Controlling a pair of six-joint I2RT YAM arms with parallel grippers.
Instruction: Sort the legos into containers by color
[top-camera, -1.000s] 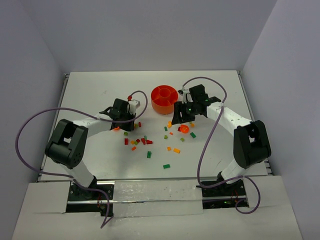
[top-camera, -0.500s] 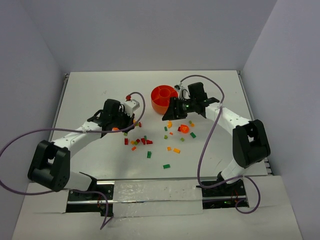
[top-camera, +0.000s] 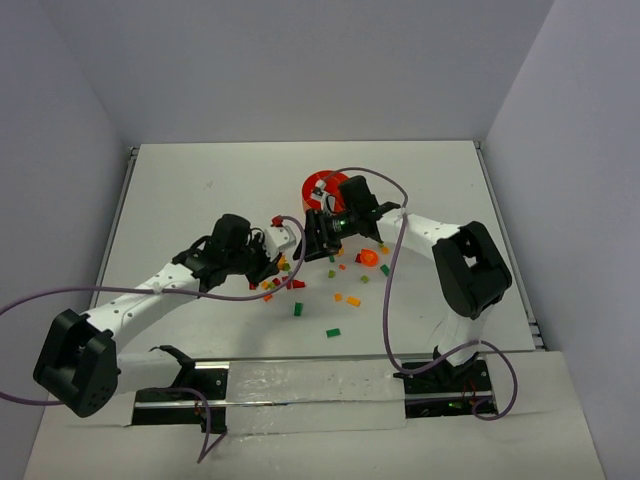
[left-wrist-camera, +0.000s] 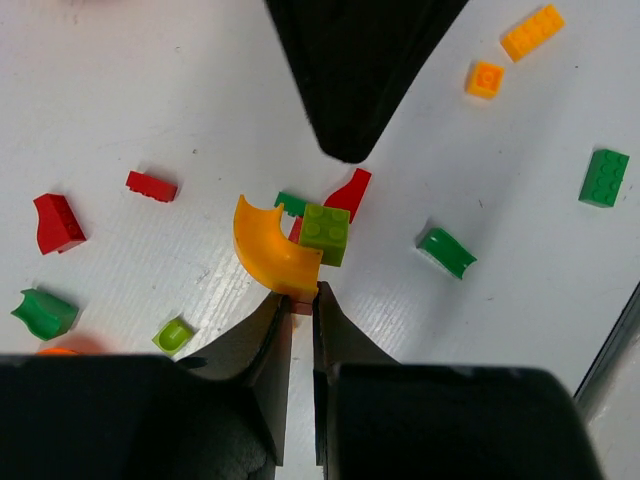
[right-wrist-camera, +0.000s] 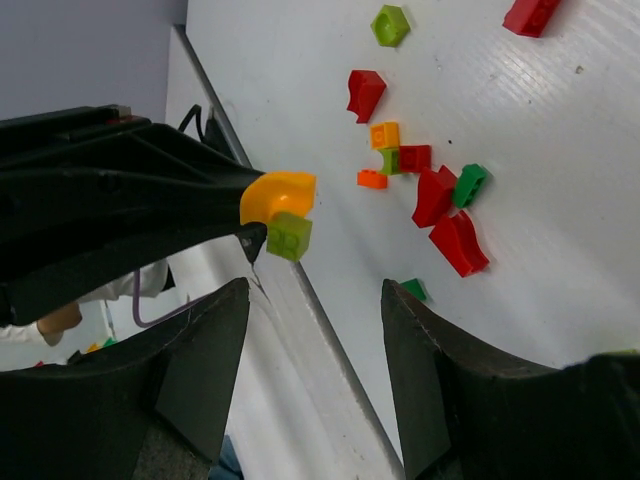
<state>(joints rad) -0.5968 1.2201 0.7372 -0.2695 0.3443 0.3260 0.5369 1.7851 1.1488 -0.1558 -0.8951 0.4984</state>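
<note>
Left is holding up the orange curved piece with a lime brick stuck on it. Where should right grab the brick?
Take the lime brick by its two flat side walls, where it sticks out past the orange curved piece. Bring the open right gripper in opposite the left gripper, which pinches the curved piece's other end, so fingers likely won't clash.

Overhead camera looks down; close wrist cameras both see the yellow arch (left-wrist-camera: 262, 255).
</note>
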